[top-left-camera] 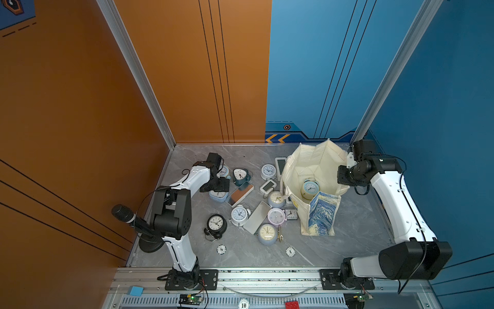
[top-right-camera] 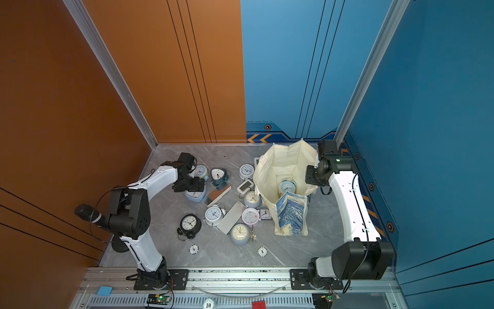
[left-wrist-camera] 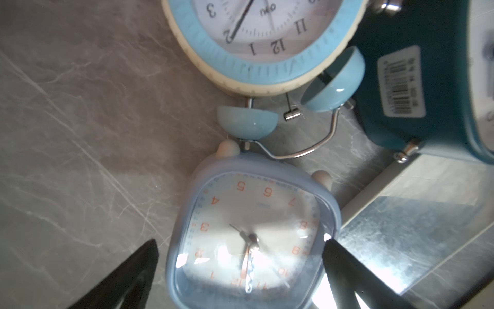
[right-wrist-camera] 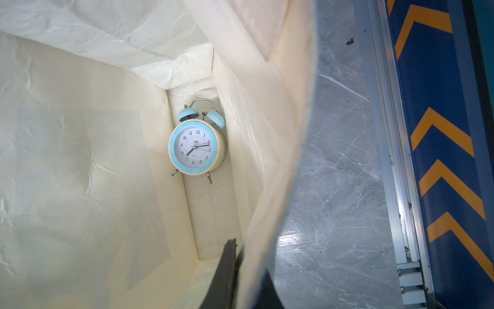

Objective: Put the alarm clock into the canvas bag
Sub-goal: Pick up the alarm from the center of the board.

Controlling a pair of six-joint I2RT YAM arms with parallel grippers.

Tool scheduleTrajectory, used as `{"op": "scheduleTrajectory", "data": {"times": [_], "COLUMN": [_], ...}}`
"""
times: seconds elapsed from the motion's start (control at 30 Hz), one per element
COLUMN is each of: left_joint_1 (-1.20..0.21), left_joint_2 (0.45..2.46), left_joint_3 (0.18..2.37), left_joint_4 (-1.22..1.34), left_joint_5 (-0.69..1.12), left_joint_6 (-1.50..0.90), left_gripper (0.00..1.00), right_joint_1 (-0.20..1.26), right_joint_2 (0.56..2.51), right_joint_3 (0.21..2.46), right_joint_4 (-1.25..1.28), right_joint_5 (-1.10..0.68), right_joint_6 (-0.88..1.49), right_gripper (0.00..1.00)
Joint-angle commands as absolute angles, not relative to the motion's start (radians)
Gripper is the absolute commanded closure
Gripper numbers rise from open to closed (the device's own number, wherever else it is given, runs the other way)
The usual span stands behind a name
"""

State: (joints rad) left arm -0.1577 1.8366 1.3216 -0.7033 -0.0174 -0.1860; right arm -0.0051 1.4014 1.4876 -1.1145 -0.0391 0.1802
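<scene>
A pale blue square alarm clock with orange numerals lies face up on the grey table. My left gripper hangs open over it, one finger on each side. In both top views that gripper covers most of the clock. The cream canvas bag stands open at the back right, its blue swirl print facing front. My right gripper is shut on the bag's rim. A blue round twin-bell alarm clock lies inside on the bottom.
Several more clocks crowd the table's middle: a black twin-bell clock, a white one, a teal one, a cream-and-blue twin-bell one. A mirrored flat slab lies beside the square clock. Poker chips sit near the front; a microphone stands left.
</scene>
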Motion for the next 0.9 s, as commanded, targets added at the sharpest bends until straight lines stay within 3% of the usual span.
{"op": "scheduleTrajectory", "data": {"times": [0.0,0.87], "left_joint_1": [-0.147,-0.064], "left_joint_2": [1.869,1.935], "left_joint_3": [1.341,1.276], "left_joint_4": [-0.716,-0.597], "left_joint_5": [0.075,0.367], "left_joint_6": [-0.155,-0.258], "left_gripper": [0.02,0.02], "right_joint_1": [0.006,0.011], "right_joint_2": [1.416,1.417], "right_joint_3": [1.499,1.497], "right_joint_4": [-1.141,-1.142], "right_joint_5": [-0.015,-0.016], "right_joint_6": [0.168,0.168], "right_gripper": [0.88,0.87]}}
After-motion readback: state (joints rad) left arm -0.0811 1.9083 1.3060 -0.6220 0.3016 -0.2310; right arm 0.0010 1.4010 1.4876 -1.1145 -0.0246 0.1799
